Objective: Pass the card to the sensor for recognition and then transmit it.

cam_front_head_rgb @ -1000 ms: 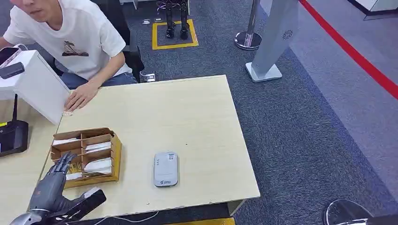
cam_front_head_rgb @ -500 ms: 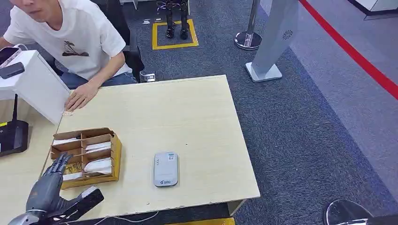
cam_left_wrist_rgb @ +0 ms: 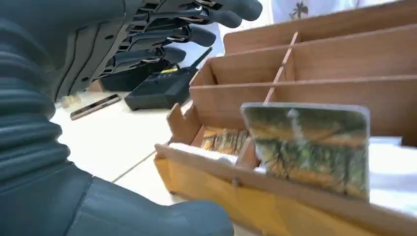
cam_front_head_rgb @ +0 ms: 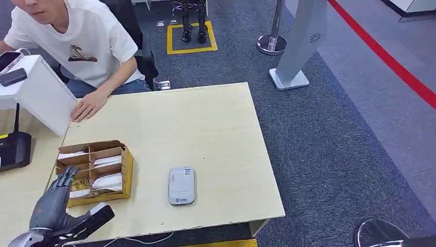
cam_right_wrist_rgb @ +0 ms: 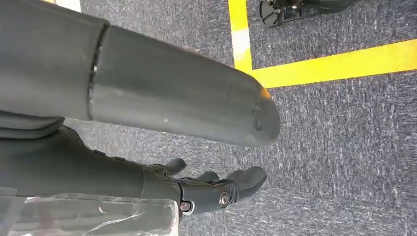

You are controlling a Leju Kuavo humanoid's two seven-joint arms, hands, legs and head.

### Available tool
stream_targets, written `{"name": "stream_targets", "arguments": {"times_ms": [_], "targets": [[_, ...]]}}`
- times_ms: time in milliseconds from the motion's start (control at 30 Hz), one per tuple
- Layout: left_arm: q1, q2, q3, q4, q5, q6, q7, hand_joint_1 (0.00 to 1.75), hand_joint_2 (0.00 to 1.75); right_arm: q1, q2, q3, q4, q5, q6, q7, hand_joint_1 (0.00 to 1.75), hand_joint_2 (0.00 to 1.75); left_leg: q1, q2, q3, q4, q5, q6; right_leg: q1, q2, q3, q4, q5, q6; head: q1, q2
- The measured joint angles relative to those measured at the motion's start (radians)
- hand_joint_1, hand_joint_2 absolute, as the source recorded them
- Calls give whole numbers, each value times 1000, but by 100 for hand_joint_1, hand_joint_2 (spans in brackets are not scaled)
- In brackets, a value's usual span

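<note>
Barely shifted left hand (cam_front_head_rgb: 51, 206), fingers spread, nothing held, seemingly just short of the card box (cam_front_head_rgb: 126, 170)

My left hand (cam_front_head_rgb: 54, 203) covers the near left corner of the wooden box (cam_front_head_rgb: 110, 149), so I cannot tell from above what my fingertips touch. The card (cam_left_wrist_rgb: 307, 147) standing in the box is blurred at the wrist, its print unreadable, its lower edge hidden behind the box wall. My right hand (cam_right_wrist_rgb: 196, 189) is partly masked by clear plastic (cam_right_wrist_rgb: 88, 216). The sensor (cam_front_head_rgb: 181, 185) label is too small to read.
</note>
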Motion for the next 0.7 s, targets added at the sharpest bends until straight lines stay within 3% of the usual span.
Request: {"name": "stream_targets", "arguments": {"times_ms": [233, 700], "targets": [[-68, -20, -1, 40, -13, -8, -5, 0, 175, -1, 0, 0, 0, 8, 3, -1, 0, 0, 0, 0, 0, 0, 0, 0, 0, 0, 0, 0, 0, 0, 0, 0], [-106, -34, -2, 67, -14, -17, -9, 0, 175, 0, 0, 0, 0, 10, 3, 0, 0, 0, 0, 0, 0, 0, 0, 0, 0, 0, 0, 0, 0, 0, 0, 0]]}}
